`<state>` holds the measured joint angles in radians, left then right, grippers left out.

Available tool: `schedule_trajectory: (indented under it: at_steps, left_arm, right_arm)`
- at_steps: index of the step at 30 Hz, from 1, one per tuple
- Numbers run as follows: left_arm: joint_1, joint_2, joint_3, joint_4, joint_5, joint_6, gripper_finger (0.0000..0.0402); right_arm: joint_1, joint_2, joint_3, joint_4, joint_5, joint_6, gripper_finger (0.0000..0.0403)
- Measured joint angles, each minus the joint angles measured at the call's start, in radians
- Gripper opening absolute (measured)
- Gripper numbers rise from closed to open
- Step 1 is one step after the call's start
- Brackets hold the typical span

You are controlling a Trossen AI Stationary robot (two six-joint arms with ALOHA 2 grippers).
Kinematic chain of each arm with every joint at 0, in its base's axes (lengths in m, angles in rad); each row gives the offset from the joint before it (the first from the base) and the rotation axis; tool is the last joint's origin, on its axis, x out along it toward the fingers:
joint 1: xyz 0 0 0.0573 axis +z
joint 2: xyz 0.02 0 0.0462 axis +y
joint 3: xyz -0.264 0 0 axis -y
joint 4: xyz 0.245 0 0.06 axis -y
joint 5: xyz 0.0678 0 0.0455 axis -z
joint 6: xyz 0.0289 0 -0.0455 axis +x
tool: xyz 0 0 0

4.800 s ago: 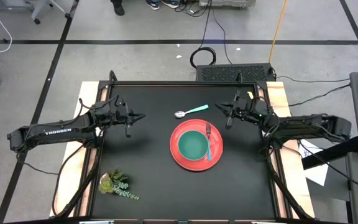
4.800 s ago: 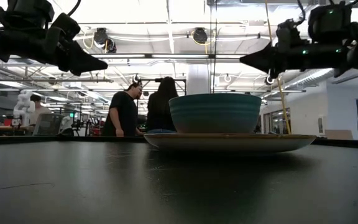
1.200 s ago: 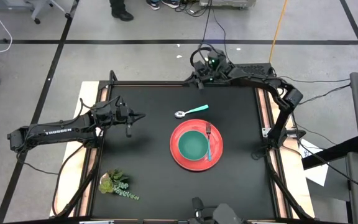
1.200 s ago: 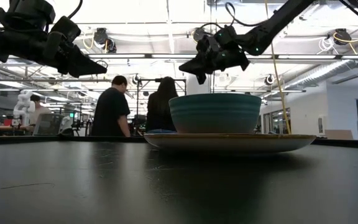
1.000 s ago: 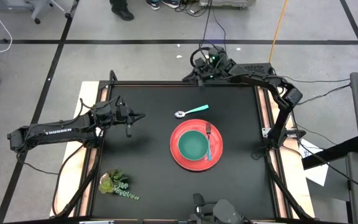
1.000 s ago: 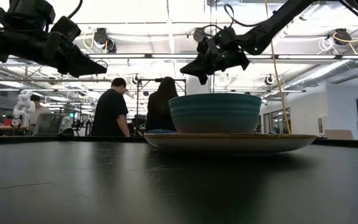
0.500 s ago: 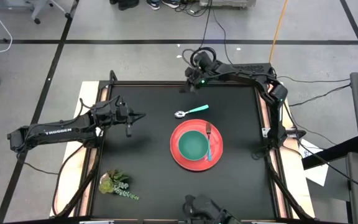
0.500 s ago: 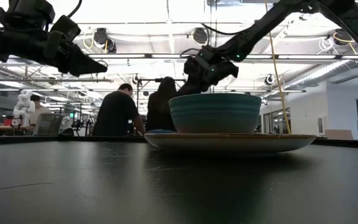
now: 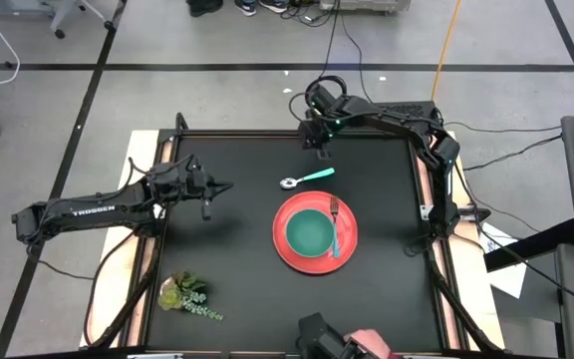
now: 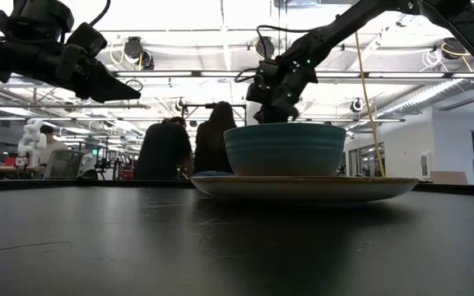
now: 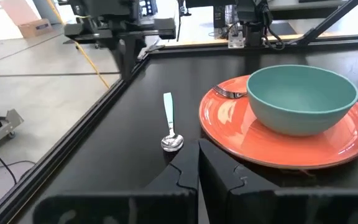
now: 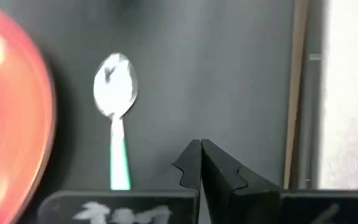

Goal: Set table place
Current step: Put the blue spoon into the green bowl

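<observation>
With its fingers closed and empty above the spoon (image 9: 305, 179), the right gripper (image 9: 323, 150) risks pushing it across the desk (image 9: 227, 259) unless they open.

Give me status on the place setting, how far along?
Done: bowl sits on the red plate, fork lies on its rim. In hand: nothing; right hand, shut, hovers beyond the spoon; left hand waits, shut. Left: the spoon, lying loose on the table.
</observation>
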<state>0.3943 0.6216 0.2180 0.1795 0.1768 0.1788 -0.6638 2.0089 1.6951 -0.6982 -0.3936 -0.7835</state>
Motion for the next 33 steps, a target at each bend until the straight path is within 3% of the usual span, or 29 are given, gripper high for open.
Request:
schedule_trajectory:
  at_steps: [4,18,29,33]
  left_arm:
    - [0.0,0.0,0.0,-0.01,0.0,0.0,0.0015]
    - [0.0,0.0,0.0,-0.02,0.0,0.0,0.0015]
    - [0.0,0.0,0.0,-0.028,0.0,-0.002,0.0015]
    - [0.0,0.0,0.0,-0.028,0.0,0.0,0.0015]
  right_arm:
    - [0.013,0.0,0.0,-0.075,0.001,-0.125,0.0]
    - [0.126,0.0,0.0,-0.03,0.111,-0.121,0.0008]
    - [0.154,0.0,-0.001,-0.023,0.133,-0.087,0.011]
    - [0.156,0.01,-0.001,-0.027,0.127,-0.07,0.013]
